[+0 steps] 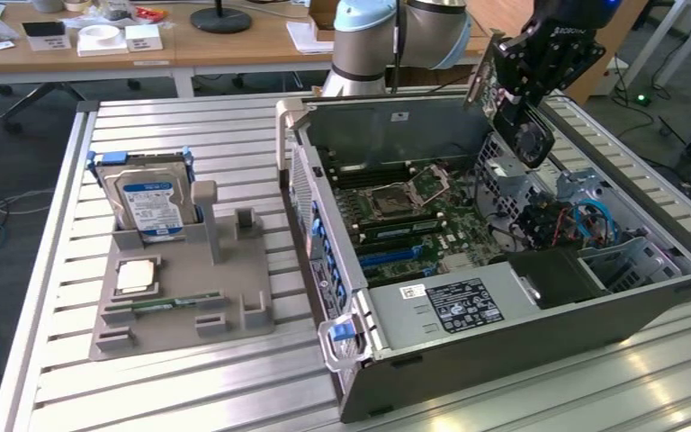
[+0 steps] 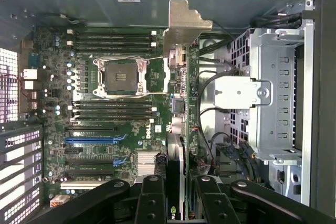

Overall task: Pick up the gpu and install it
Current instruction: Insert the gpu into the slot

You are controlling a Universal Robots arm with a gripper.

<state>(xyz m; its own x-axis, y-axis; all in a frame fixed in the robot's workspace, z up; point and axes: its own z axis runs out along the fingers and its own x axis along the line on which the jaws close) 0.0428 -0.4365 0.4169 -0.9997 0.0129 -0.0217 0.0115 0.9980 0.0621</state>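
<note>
Presently the black two-fingered gripper (image 2: 181, 205) is part-closed on the gpu (image 1: 524, 135), a thin green circuit card with black fan cooler and silver end bracket. The card hangs edge-down beneath the gripper, above the open dark-grey metal computer case (image 1: 489, 342).

Risk noted: the card is clear of the green motherboard (image 2: 126, 129) below. Any tilt or slip in the grip could snag the loose black cables (image 2: 207, 85) just beside it, or miss the slot.

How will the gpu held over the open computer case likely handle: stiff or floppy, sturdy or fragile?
Probably stiff: the gpu runs straight out from the gripper without sagging. Likely fragile: its small fan sits exposed. Held near the middle, it might pivot if knocked.
</note>
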